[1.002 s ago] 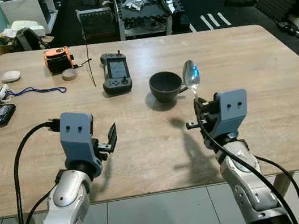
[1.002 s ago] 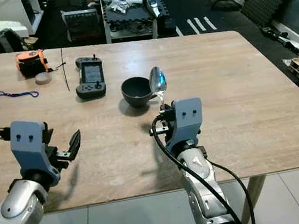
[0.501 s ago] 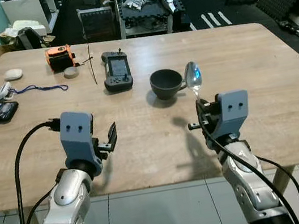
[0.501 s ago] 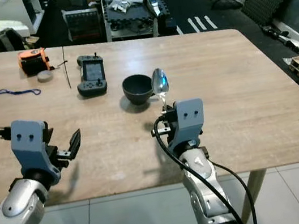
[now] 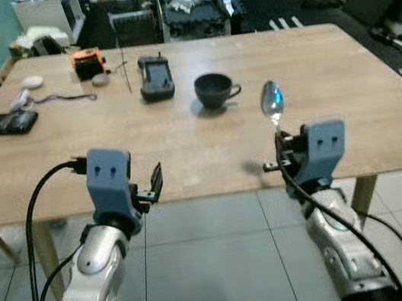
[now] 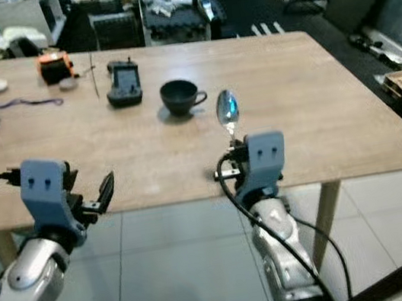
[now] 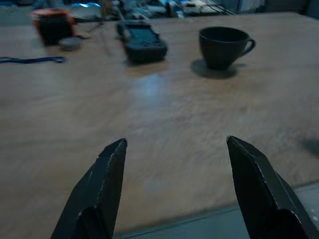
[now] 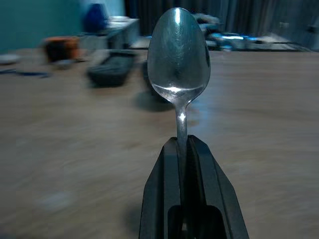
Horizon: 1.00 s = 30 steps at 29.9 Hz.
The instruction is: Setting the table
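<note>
A dark cup [image 5: 214,89] stands upright near the middle of the wooden table [image 5: 185,149], handle towards my right. My right gripper [image 5: 280,142] is shut on the handle of a silver spoon [image 5: 270,100], held upright with its bowl on top, over the table's front edge. In the right wrist view the spoon [image 8: 178,55] rises from between the shut fingers [image 8: 164,199]. My left gripper [image 5: 156,183] is open and holds nothing, at the front edge, left of the spoon. In the left wrist view the cup [image 7: 222,46] lies well ahead of the spread fingers [image 7: 107,174].
A black handheld controller [image 5: 156,78] lies left of the cup. An orange device [image 5: 85,62], a small round puck [image 5: 100,79], a blue lanyard [image 5: 61,100] and a black phone [image 5: 7,123] sit at the far left. Grey tiled floor [image 5: 221,271] lies below my arms.
The whole picture has drawn back from the table, so the camera moved away. Both grippers now sit at the table's front edge instead of over its top. Their states are unchanged.
</note>
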Tool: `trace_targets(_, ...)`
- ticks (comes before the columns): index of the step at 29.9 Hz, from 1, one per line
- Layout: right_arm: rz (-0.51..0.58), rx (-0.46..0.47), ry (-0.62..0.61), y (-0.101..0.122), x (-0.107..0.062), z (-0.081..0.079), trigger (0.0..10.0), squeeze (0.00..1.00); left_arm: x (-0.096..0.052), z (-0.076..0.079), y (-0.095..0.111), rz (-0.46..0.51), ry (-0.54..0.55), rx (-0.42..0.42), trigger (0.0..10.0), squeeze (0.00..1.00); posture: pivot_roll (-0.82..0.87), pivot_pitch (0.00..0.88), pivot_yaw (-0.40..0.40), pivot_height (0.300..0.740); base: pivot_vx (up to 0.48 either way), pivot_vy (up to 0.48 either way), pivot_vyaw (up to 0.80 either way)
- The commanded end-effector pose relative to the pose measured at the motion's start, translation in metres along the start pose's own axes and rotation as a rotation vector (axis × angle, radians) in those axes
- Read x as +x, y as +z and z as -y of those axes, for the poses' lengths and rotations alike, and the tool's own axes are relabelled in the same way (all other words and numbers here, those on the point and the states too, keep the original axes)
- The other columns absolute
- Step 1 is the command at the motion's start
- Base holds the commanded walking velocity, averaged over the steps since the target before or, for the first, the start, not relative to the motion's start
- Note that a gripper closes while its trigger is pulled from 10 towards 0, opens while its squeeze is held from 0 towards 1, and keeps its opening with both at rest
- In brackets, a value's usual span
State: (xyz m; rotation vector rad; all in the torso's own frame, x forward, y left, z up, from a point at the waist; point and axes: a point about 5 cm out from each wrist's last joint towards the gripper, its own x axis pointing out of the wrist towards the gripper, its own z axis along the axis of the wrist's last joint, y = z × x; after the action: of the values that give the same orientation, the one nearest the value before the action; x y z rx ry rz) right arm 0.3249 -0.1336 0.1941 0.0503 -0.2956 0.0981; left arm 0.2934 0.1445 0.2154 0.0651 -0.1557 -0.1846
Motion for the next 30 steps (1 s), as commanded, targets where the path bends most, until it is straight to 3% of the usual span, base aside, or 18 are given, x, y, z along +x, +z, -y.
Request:
trace_targets(1,-0.003,0.001,-0.016,-0.0021,-0.0024,0.0047,10.0,0.0,-0.0011,0.0013,-0.0037,-0.013,-0.004,-0.003,10.0,0.0,0.1,0.127,0.033,0.74,-0.277,0.0,0.0)
trace_targets(19,-0.008,0.002,-0.024,-0.0039,-0.0045,0.0053,10.0,0.0,0.0001,0.0021,-0.0037,-0.012,-0.013,0.002,10.0,0.0,0.09,0.133,0.039,0.74,-0.257,0.0,0.0)
trace_targets(30,-0.012,0.002,-0.027,-0.005,-0.0058,0.0056,10.0,0.0,0.0003,0.0024,-0.0035,-0.012,-0.014,0.003,10.0,0.0,0.09,0.137,0.039,0.74,0.0,0.0,0.0)
